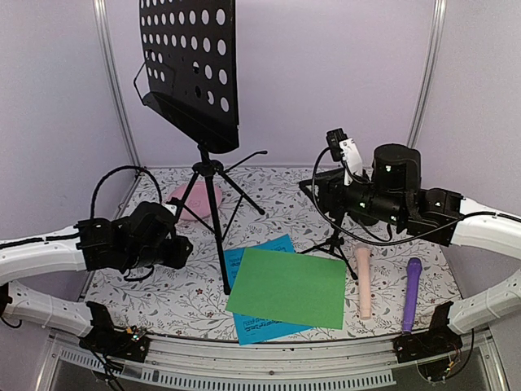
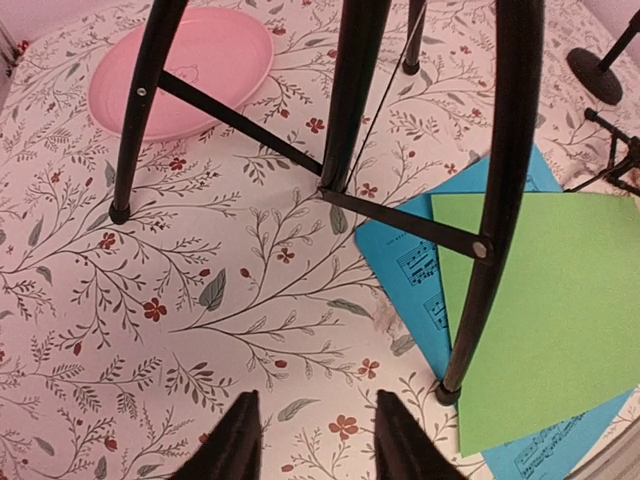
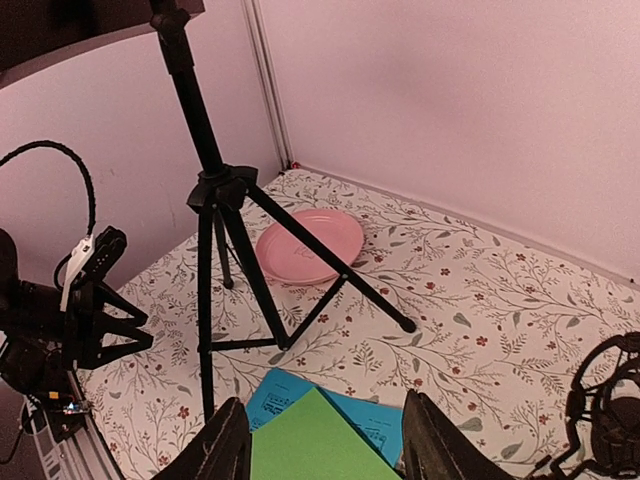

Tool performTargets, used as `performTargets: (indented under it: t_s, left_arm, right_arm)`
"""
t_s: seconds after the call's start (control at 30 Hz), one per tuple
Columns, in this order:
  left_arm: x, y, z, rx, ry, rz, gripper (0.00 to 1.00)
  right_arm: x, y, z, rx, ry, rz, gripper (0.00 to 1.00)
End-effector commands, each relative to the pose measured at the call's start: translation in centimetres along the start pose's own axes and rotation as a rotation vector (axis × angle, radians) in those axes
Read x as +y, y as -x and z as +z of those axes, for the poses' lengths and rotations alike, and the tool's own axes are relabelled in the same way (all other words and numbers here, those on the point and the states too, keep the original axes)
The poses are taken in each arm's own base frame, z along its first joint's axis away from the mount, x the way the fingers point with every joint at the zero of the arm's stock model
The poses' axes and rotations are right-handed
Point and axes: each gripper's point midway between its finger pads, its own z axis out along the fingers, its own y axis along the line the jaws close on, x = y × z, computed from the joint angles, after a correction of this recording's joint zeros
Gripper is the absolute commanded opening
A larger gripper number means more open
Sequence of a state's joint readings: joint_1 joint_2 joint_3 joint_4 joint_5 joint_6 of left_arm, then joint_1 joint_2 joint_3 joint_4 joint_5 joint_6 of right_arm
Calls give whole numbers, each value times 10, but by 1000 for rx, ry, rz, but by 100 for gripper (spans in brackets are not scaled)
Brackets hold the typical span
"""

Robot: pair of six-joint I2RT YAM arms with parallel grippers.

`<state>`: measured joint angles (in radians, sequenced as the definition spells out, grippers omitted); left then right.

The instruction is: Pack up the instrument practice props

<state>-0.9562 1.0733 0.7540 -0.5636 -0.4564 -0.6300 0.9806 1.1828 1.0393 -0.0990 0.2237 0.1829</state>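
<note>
The black perforated music rack (image 1: 189, 65) stands on its tripod (image 1: 213, 195) at the back left. One tripod foot (image 2: 447, 392) rests at the edge of the green paper (image 1: 286, 287), which lies on the blue sheet-music paper (image 1: 256, 326). A beige microphone (image 1: 364, 281) and a purple microphone (image 1: 412, 293) lie side by side at the front right. A small black mic support (image 1: 334, 236) stands under my right arm. My left gripper (image 2: 318, 425) hovers open over bare cloth left of the papers. My right gripper (image 3: 325, 430) is open, raised above the papers and holding nothing.
A pink plate (image 1: 195, 201) lies behind the tripod at the back left. The table has a floral cloth (image 2: 150, 300), with lilac walls close on three sides. Tripod legs (image 3: 330, 255) and their cross braces spread over the middle of the table. A second small black stand base (image 2: 600, 75) sits farther back.
</note>
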Motion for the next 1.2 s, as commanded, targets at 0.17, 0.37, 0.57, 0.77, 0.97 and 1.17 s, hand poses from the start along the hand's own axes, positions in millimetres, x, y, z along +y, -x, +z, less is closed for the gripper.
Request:
performTargets:
  t_s: [0.17, 0.37, 0.57, 0.77, 0.97, 1.17]
  left_arm:
    - [-27, 60, -29, -143, -397, -30, 79]
    - [-45, 71, -10, -162, -457, -65, 87]
    - [-63, 64, 8, -171, -526, -105, 82]
    - [-73, 57, 11, -189, -597, -124, 71]
    - [-81, 45, 27, -149, -609, -137, 53]
    - [-83, 41, 33, -140, -605, -138, 34]
  right_arm:
    - [60, 5, 36, -98, 304, -40, 57]
    - [70, 9, 79, -105, 369, -86, 58]
    - [88, 16, 106, -119, 546, -100, 57]
    - [103, 26, 122, -154, 648, -13, 55]
    - [89, 26, 157, -84, 542, 297, 53]
    - [74, 9, 185, 6, 445, 553, 52]
